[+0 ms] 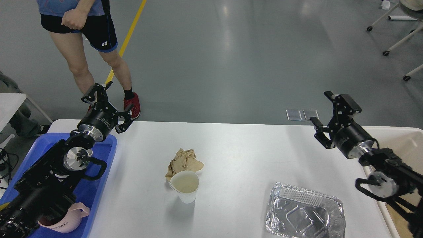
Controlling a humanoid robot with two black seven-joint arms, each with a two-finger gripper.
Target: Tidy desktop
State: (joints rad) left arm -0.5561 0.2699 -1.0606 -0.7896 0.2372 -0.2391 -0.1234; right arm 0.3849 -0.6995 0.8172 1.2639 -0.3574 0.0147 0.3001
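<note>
A wide white counter (pixel 251 148) fills the lower view. My left tool (pixel 110 104) hangs over its far left corner, above a blue tray (pixel 107 155), fingers spread and holding nothing. My right tool (pixel 325 114) hovers at the right edge beside a cream bin (pixel 404 135), fingers likewise apart and empty. Mid-counter, a white paper cup (pixel 185 186) stands upright, touching a crumpled brown napkin (pixel 183 160) behind it. A foil container (pixel 304 211) sits near the front right. A pink mug (pixel 66 219) lies in the tray.
</note>
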